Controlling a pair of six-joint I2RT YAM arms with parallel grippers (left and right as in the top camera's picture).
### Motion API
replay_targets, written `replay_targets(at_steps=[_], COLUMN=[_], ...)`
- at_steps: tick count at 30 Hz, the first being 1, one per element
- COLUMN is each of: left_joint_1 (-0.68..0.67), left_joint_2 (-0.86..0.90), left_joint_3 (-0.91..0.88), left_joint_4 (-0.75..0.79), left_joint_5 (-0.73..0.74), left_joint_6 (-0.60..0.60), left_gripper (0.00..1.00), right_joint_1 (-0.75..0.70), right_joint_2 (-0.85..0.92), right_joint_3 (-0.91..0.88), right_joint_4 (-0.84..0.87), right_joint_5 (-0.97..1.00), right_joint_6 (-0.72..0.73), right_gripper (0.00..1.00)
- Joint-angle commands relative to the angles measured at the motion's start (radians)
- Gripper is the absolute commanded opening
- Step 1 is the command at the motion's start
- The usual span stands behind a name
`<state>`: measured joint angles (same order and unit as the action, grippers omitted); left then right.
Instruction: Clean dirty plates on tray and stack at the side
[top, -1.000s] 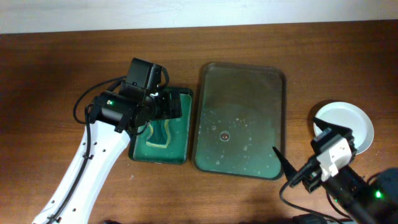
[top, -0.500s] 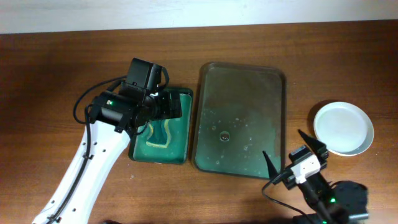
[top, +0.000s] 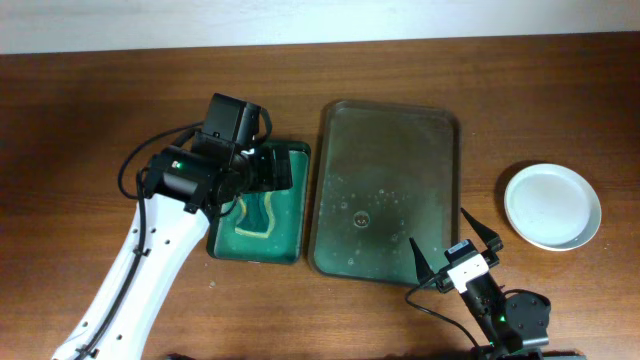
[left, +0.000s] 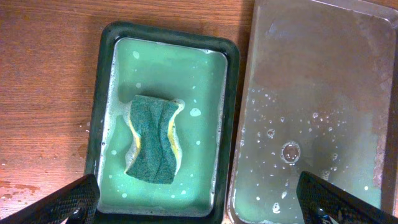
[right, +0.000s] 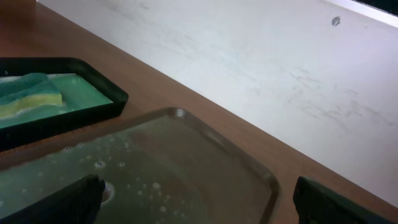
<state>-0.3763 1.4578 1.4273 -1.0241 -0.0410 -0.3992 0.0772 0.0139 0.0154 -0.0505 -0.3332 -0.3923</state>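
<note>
The dark tray (top: 385, 130) lies in the middle of the table, wet with droplets and with no plate on it. It also shows in the left wrist view (left: 323, 81) and the right wrist view (right: 186, 162). White plates (top: 552, 206) sit on the table to the right of the tray, with no smears visible; from above I cannot tell how many are stacked. My right gripper (top: 436, 226) is open and empty over the tray's front right corner (right: 199, 202). My left gripper (top: 266, 172) is open and empty above the green container (left: 199, 199).
A green rectangular container (top: 256, 258) with soapy water stands left of the tray (left: 231, 112). A green and yellow sponge (left: 152, 140) lies in it, also seen in the right wrist view (right: 31, 93). A white wall runs behind the table.
My right arm has pulled away from the white plates, moving left and toward the front edge to the tray's front right corner. The left arm has not moved.
</note>
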Motion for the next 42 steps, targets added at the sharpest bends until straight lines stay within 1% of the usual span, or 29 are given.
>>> replay_targets(at_steps=[1,11,13,14,16,17,20,22,24,27,29,30,36,39,42], left_joint_1=[0.006,0.006,0.003,0.006,0.019,0.042,0.107,0.184,0.224,0.254,0.263,0.274,0.32,0.327,0.332], left_joint_2=[-0.004,-0.009,-0.069,-0.115,-0.223,-0.312,-0.463,-0.624,-0.756,-0.978,-1.091,-1.179,-1.444,-1.453,-1.453], left_joint_3=[0.014,0.013,-0.007,-0.026,-0.068,-0.118,-0.242,-0.405,-0.544,-0.799,-0.928,-1.028,-1.312,-1.401,-1.419], left_joint_4=[0.002,0.002,0.0,-0.013,-0.002,0.048,0.17,0.323,0.444,0.671,0.766,0.818,0.939,1.025,0.967], left_joint_5=[-0.007,-0.007,-0.007,-0.034,-0.179,-0.216,-0.201,-0.181,-0.15,-0.148,-0.138,-0.137,-0.105,-0.105,-0.117], left_joint_6=[0.008,0.008,0.009,0.018,0.027,0.027,0.027,0.042,0.084,0.15,0.17,0.17,0.169,0.169,0.17], left_gripper=[0.99,0.99,0.99,1.0,0.99,0.99,0.99,0.99,0.99,0.99,0.99,0.99,0.99,0.99,0.99], right_joint_1=[-0.006,-0.006,-0.006,-0.006,-0.006,-0.006,-0.006,-0.006,-0.006,-0.006,-0.006,-0.006,-0.006,-0.006,-0.006], right_joint_2=[-0.008,-0.008,-0.008,-0.008,-0.008,-0.008,-0.008,-0.008,-0.008,-0.008,-0.008,-0.008,-0.008,-0.008,-0.008], right_joint_3=[-0.01,-0.01,-0.01,-0.01,-0.01,-0.01,-0.01,-0.01,-0.01,-0.01,-0.01,-0.01,-0.01,-0.01,-0.01], right_joint_4=[0.003,0.003,0.003,0.003,0.003,0.003,0.003,0.003,0.003,0.003,0.003,0.003,0.003,0.003,0.003], right_joint_5=[-0.002,-0.002,-0.002,-0.002,-0.002,-0.002,-0.002,-0.002,-0.002,-0.002,-0.002,-0.002,-0.002,-0.002,-0.002], right_joint_6=[0.007,0.007,0.007,0.007,0.007,0.007,0.007,0.007,0.007,0.007,0.007,0.007,0.007,0.007,0.007], right_gripper=[0.98,0.98,0.98,0.98,0.98,0.98,0.98,0.98,0.98,0.98,0.98,0.98,0.98,0.98,0.98])
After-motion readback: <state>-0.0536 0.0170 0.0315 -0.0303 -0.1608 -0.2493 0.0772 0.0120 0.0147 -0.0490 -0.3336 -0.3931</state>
